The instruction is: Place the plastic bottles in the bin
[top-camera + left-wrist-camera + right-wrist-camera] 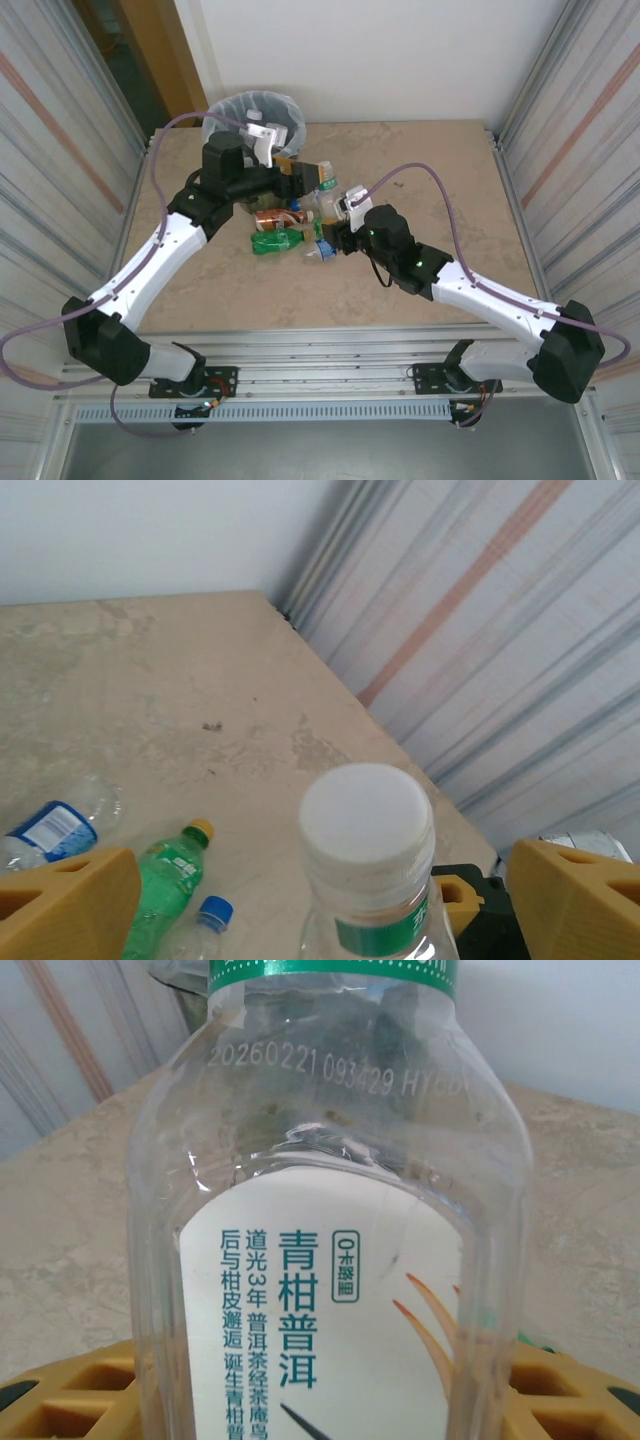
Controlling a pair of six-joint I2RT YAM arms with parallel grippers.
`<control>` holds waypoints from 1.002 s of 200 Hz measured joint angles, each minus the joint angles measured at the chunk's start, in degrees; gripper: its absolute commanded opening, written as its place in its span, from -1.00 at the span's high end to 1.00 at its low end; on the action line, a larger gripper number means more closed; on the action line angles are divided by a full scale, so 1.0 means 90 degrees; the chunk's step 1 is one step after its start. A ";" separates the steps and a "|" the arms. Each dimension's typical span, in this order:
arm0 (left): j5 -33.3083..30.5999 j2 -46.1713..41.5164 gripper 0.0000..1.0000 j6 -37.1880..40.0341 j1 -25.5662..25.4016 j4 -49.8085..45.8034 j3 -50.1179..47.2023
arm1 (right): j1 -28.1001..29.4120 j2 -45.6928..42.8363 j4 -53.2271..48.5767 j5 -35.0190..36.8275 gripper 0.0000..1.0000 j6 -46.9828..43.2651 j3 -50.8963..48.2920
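Note:
A clear plastic bottle [326, 198] with a white cap and a white label stands between the two arms. My right gripper [338, 222] is shut on its body, and the label [330, 1310] shows between the yellow fingers [70, 1395]. My left gripper [303, 180] is open around the bottle's cap end [366, 820]; each yellow finger [65, 905] stands well off the bottle. Beneath them lie a green bottle [276, 242], a brown-orange red-labelled one [270, 217] and blue-capped ones [320, 250]. The bin [256, 112], lined with a pale bag, stands at the back left.
On the beige table [180, 680] lie a green bottle with a yellow cap [165, 875], a clear blue-capped bottle [205, 920] and a clear bottle with a blue label [50, 830]. Striped cloth curtains [580, 110] close in both sides.

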 measured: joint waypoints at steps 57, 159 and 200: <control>0.0342 0.0447 -0.58 0.0119 -0.0151 -0.0289 0.0291 | 0.0051 -0.0083 -0.0002 0.0002 0.26 -0.0170 0.0000; 0.0775 0.0685 0.70 0.0175 -0.0270 -0.0406 0.0551 | 0.0051 -0.0068 -0.0063 0.0168 0.06 -0.0177 0.0049; 0.0714 0.0682 0.78 0.0352 -0.0274 -0.0440 0.0585 | 0.0051 -0.0068 -0.0056 0.0308 -0.97 -0.0182 0.0075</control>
